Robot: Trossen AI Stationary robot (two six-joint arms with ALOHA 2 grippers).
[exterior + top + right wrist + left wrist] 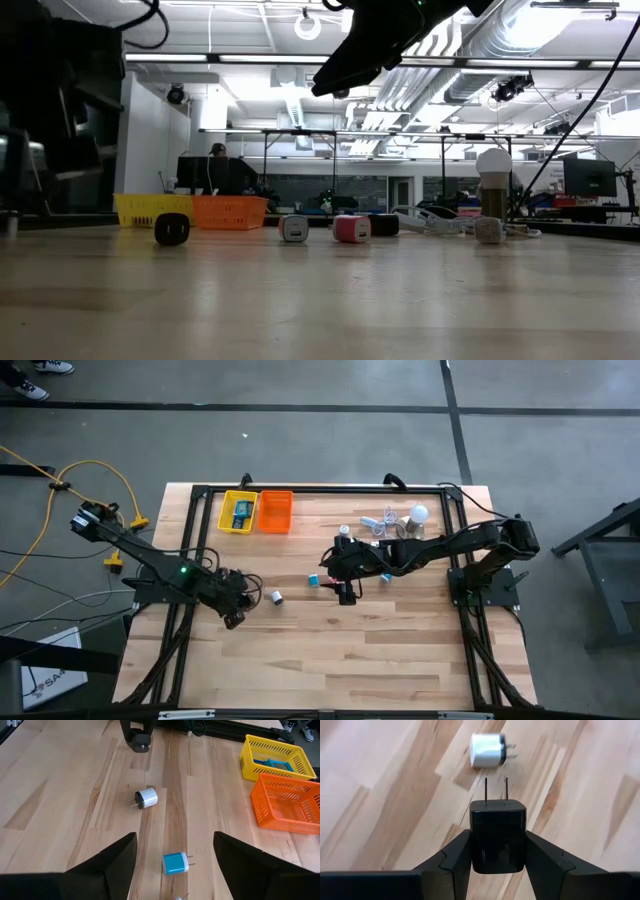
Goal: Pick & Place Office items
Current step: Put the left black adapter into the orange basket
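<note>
My left gripper (498, 865) is shut on a black plug-shaped piece (498, 837) over the table's left half (235, 615). A white plug piece (487, 750) lies on its side on the wood just beyond it (277, 597). A light-blue piece (175, 863) lies on the table near mid-table (313, 580). My right gripper (172, 870) hangs open above the light-blue piece, touching nothing. A pink piece (350, 228) rests on the table just right of the light-blue one. My left gripper pinches the black piece's body by two opposite sides (476, 845) between its two fingers (455, 857). The fingers slant down toward the table. The piece's two metal prongs (496, 790) point away from the gripper, along the fingers.
A yellow basket (238, 512) with blue items inside and an orange basket (275, 512) stand at the far left. A white bulb (420, 513) and a white cable (385, 520) lie at the far right. Bare wood stretches along the near side (330, 660).
</note>
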